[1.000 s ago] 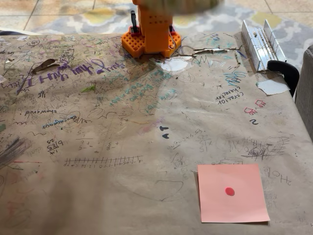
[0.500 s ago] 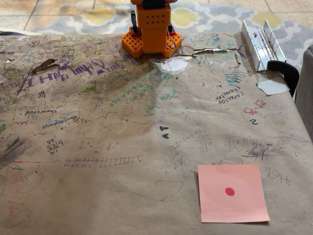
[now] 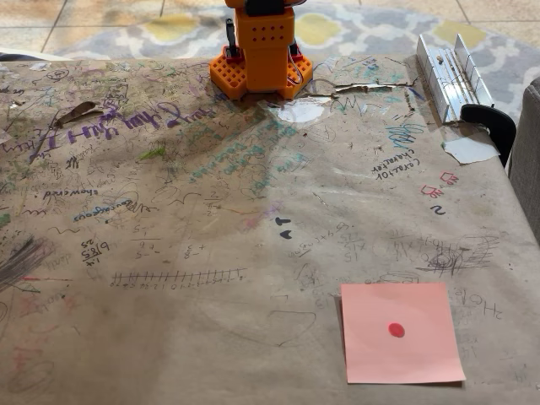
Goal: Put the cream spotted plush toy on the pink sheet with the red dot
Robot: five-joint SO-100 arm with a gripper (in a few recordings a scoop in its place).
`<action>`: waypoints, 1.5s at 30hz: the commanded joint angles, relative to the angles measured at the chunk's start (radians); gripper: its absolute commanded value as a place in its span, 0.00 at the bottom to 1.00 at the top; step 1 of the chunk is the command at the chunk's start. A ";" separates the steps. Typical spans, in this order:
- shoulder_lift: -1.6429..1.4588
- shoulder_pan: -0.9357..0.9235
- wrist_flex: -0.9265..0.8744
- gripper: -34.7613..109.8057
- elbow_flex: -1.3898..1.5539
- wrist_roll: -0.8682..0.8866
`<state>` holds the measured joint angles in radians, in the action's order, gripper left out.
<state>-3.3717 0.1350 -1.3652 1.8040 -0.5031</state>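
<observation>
The pink sheet (image 3: 422,354) lies flat at the near right of the table, with its red dot (image 3: 396,330) near its centre and nothing on it. The cream spotted plush toy is out of view. The arm's orange base (image 3: 261,59) stands at the far edge of the table, and the arm rises from it out of the top of the picture.
Brown paper covered in scribbles (image 3: 211,253) spreads over the table. A metal rail (image 3: 451,76) with a black clamp (image 3: 489,118) sits at the far right, a white paper scrap (image 3: 470,150) beside it. A grey object (image 3: 530,160) borders the right edge.
A blurred cream shape above the arm base at the top edge one second ago has left the picture. The pink sheet has not moved.
</observation>
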 commanded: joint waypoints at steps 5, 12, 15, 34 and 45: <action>0.683 0.014 0.000 0.24 -0.520 0.117; 1.416 0.040 0.000 0.38 -0.635 -0.046; 1.502 0.015 0.110 0.42 -0.413 -0.107; 1.276 -0.020 0.626 0.38 0.451 -0.232; 0.311 -0.095 1.163 0.24 1.388 0.291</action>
<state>-2.8409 0.0476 -0.2393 3.0511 -0.3682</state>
